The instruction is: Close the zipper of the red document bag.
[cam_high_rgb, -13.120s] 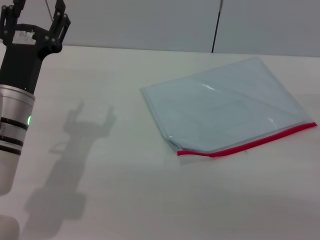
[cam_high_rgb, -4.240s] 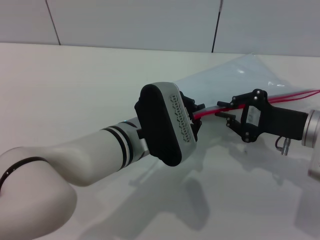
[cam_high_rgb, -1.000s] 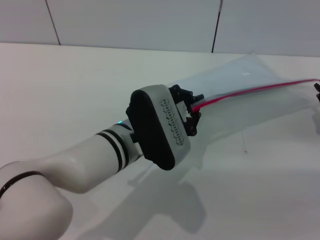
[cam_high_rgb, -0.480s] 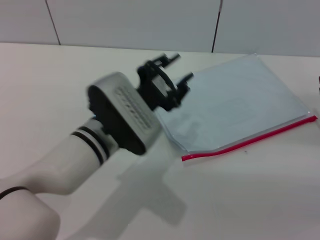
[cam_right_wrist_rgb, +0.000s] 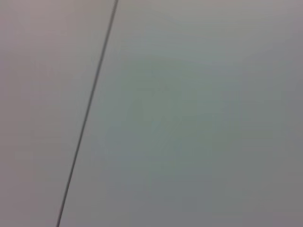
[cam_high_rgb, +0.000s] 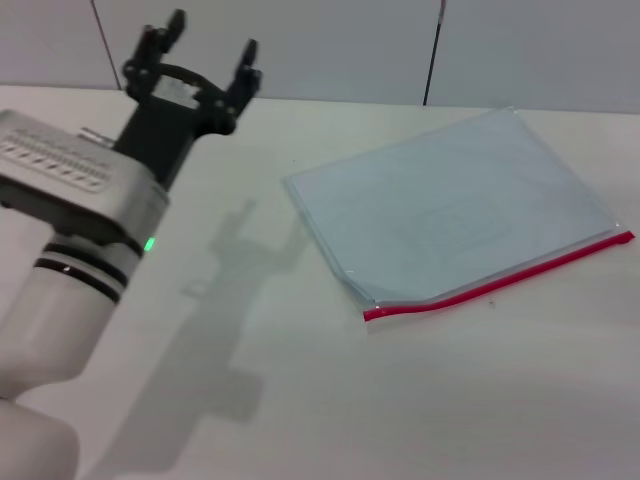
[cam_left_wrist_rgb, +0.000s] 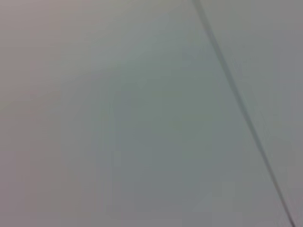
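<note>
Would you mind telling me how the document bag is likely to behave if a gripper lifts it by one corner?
The document bag looks thin and translucent, so it would probably sag. Its glossy plastic may slip. It lies flat and appears empty, so it is likely light.

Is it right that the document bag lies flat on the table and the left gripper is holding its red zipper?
Not quite. The document bag does lie flat on the table, but the left gripper is open, raised well away from the red zipper and holds nothing. The head view shows it.
</note>
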Tool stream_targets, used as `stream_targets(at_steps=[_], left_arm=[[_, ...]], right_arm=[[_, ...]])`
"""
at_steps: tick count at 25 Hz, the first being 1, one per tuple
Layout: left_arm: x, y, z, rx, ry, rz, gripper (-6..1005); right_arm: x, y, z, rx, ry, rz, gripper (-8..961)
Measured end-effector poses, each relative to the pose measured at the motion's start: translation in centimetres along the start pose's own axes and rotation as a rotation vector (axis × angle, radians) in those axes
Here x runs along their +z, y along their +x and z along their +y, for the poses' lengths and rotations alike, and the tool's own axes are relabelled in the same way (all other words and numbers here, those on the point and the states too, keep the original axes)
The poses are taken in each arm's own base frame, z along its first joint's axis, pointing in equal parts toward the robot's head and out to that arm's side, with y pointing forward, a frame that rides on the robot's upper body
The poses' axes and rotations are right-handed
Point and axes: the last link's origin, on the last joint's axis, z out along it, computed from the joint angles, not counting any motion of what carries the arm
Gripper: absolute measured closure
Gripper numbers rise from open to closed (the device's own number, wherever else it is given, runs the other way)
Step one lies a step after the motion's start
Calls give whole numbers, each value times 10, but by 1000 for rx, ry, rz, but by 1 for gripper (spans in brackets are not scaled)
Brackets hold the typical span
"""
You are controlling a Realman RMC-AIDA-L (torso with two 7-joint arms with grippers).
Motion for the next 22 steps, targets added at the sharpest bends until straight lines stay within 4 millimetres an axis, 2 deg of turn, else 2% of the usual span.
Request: stream_targets(at_steps=[8,22], left_arm=[[-7,-12,-44,-202,107,60,215],[-11,-17,-53,-227,200,70,215]], right_arm=[[-1,-3,1,176,13,-26,66],[-3,-6,-1,304,33,-56,70]])
